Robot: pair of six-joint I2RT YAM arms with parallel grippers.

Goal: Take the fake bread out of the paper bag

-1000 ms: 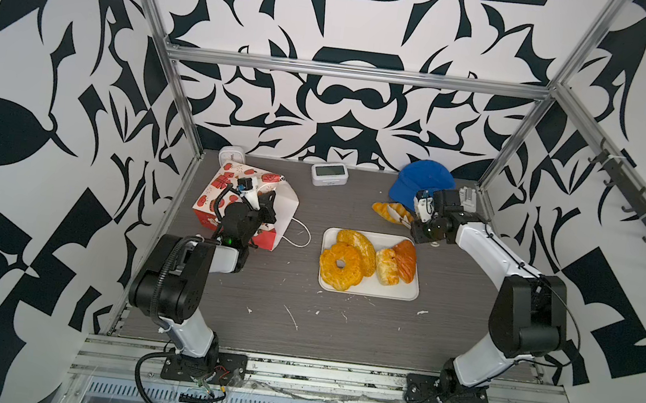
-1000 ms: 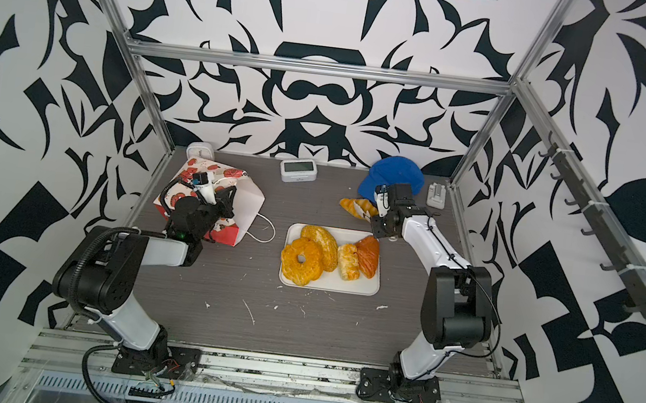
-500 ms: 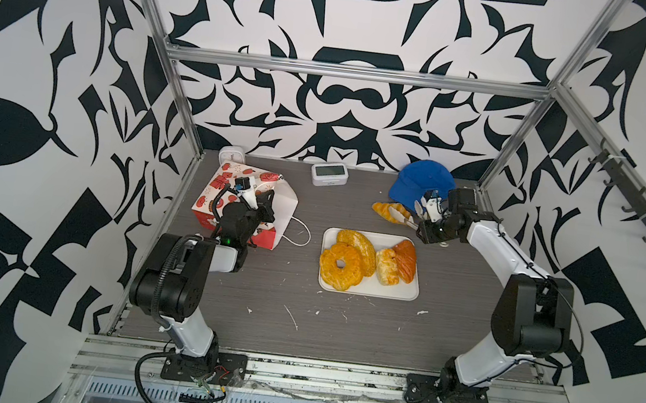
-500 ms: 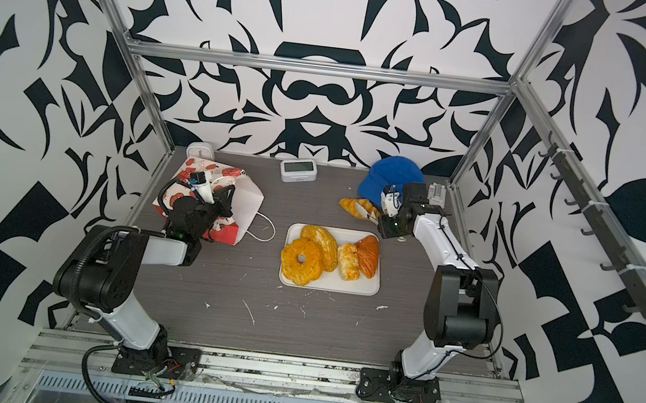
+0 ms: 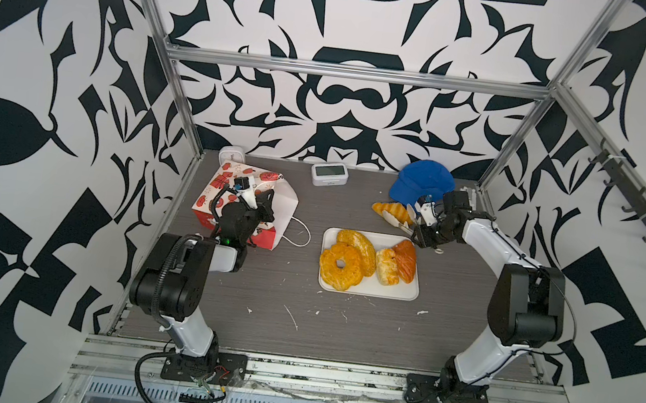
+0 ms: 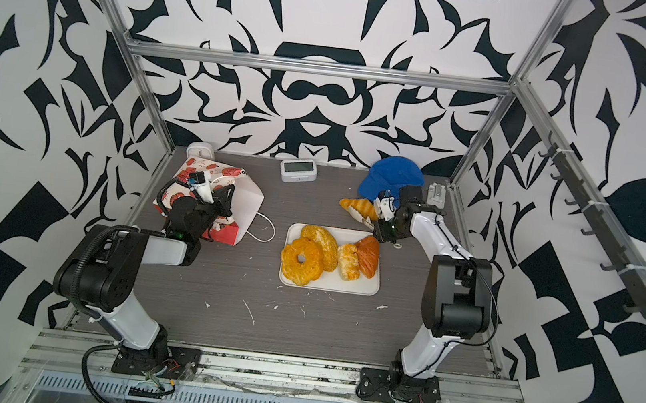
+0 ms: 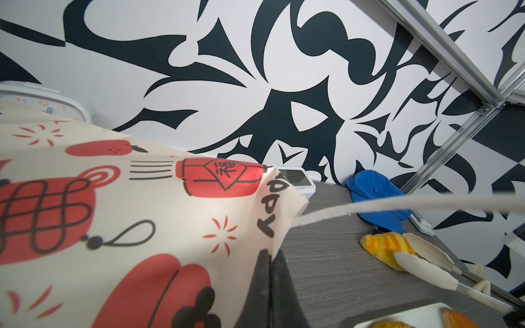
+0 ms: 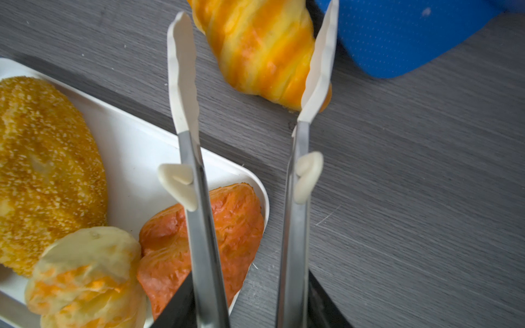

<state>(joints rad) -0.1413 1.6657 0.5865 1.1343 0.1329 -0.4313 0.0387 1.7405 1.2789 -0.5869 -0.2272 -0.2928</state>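
We read "appy" in black letters on the folded rim of the paper bag [image 7: 113,213], and 11, 12 and 1 on the white clock [image 7: 42,96] behind it; the characters on the bag's red print are beyond us. Against a second ago, the right wrist sits a touch nearer the right wall, while the bag and the left arm look the same. The left arm reaches forward, well above the table, and the left gripper [image 7: 270,284] is pinched tight on the bag's rim. The bag is tipped over at the rear left, its mouth toward the tray [image 5: 398,290]. The right arm stretches toward the back, and the right gripper [image 8: 247,312] is clamped on metal tongs [image 8: 199,227]. Their white tips stand apart, one touching the croissant [image 8: 264,48] on the table beside the blue cap [image 5: 422,179]. The rest of the fake bread [image 5: 340,265], four pieces, lies on the tray.
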